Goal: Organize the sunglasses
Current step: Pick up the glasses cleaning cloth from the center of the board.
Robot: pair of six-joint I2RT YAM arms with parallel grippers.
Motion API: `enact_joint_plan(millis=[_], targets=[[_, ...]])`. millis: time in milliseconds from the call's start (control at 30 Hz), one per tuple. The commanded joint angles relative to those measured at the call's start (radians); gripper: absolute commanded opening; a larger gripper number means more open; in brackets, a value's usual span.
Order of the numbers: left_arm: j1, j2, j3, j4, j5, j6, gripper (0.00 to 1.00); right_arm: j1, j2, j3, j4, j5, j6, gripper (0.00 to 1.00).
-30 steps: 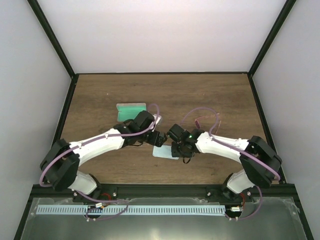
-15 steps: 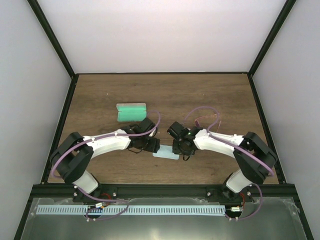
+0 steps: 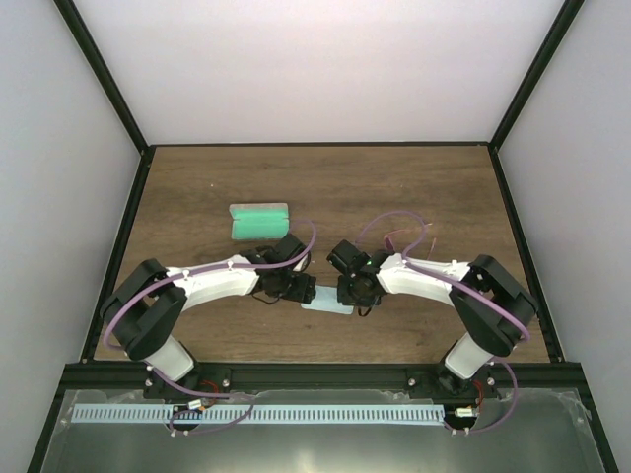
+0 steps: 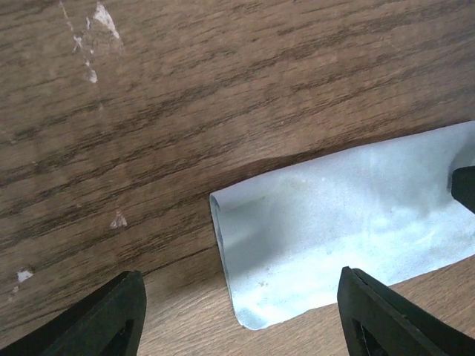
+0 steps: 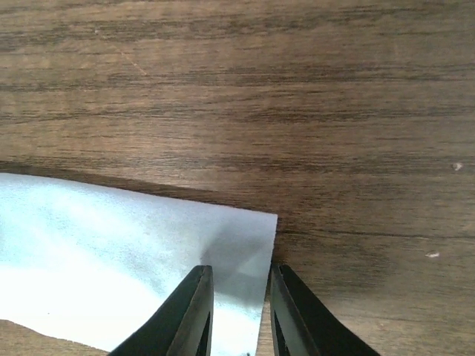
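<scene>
In the top view the cloth [image 3: 325, 306] shows only as a pale strip between the left gripper [image 3: 299, 289] and the right gripper [image 3: 351, 290]. Both its ends lie under them, and their jaws are too small there to read. The sunglasses [image 3: 402, 236] are a faint pink line beside the right arm's cable [image 3: 380, 219], too fine to tell lens from temple.

In the left wrist view the cloth [image 4: 334, 237] runs off the right edge. The fingers [image 4: 104, 319] are cut by the bottom edge, and a dark shape [image 4: 465, 189] at the right edge cannot be named.

In the right wrist view the cloth [image 5: 111, 252] runs off left and bottom, and whether the fingers [image 5: 189, 311] touch it cannot be told.
</scene>
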Motion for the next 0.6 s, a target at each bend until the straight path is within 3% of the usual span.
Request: enact_joint_plan(millis=[0, 367, 467, 567], targets=[[-0.006, -0.010, -0.011, -0.011, 0.014, -0.010, 0.73, -0.005, 0.033, 0.006, 0.026, -0.033, -0.008, 0.21], [-0.006, -0.030, -0.014, -0.037, 0.012, 0.005, 0.72, -0.004, 0.045, 0.001, 0.019, -0.018, 0.007, 0.03], [-0.006, -0.033, -0.021, -0.031, 0.026, -0.001, 0.67, -0.004, 0.042, 0.008, 0.013, -0.020, 0.011, 0.02], [-0.006, -0.024, -0.027, -0.020, 0.047, -0.007, 0.55, -0.004, 0.042, 0.015, 0.008, -0.020, 0.012, 0.02]])
